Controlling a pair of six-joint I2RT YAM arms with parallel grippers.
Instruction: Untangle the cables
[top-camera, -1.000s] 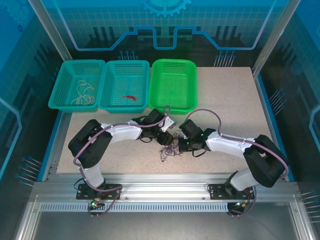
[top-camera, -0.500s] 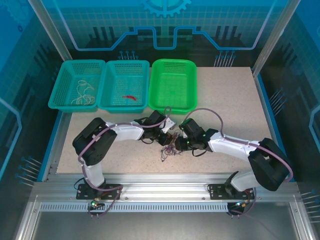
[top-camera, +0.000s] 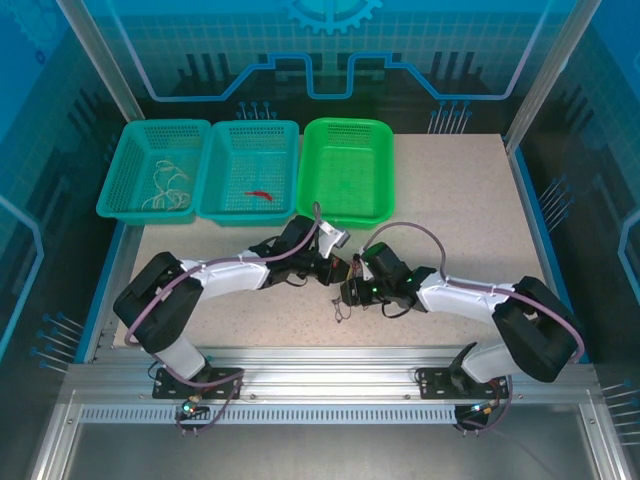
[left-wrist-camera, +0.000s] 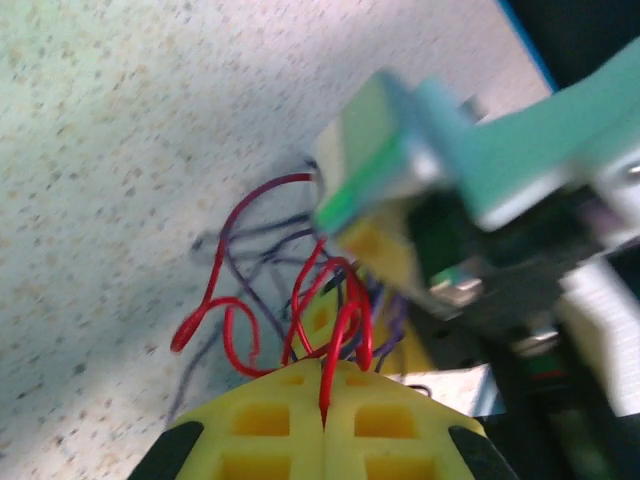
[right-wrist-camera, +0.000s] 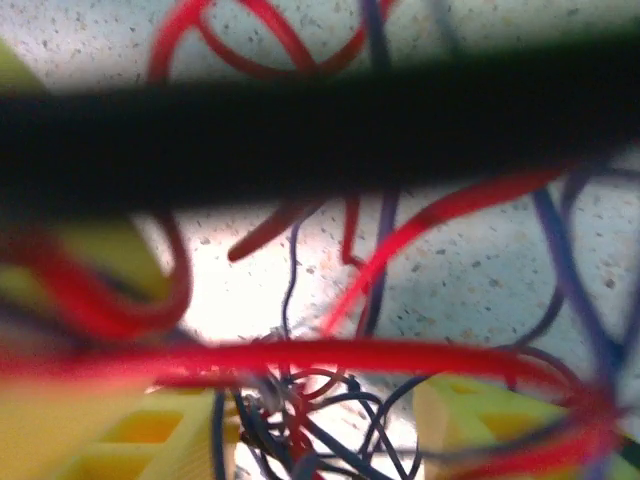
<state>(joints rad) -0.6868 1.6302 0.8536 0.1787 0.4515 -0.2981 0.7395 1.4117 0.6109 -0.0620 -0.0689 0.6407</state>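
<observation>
Left hand (left-wrist-camera: 325, 400): narrow, its yellow fingers meeting on 1 red cable (left-wrist-camera: 352, 318) that rises out of the seam between them.
Right hand (right-wrist-camera: 320, 420): fingers part-way apart, with a knot of red and dark strands between them. Whether the pads press on it I cannot tell.
Clump (top-camera: 343, 292): red and dark purple strands (left-wrist-camera: 262, 300) bunched between the 2 hands, at mid-width of the table (top-camera: 450, 200) and nearer its near edge. A few loose ends trail down toward the surface.
Hands: nearly touching, facing each other across the clump.
Far edge: 3 baskets run from the far left corner. The teal basket (top-camera: 118, 170) holds cream cables (top-camera: 168, 186), the middle basket (top-camera: 285, 135) holds 1 red piece (top-camera: 259, 194), and the green basket (top-camera: 347, 170) stands beside them.
Step in hand: by my reading, drawing 1 red strand free of the clump.
Next move: probably a slow pull by the left hand along the strand's own run while the right hand anchors the rest, easing off if a loop cinches tight.
</observation>
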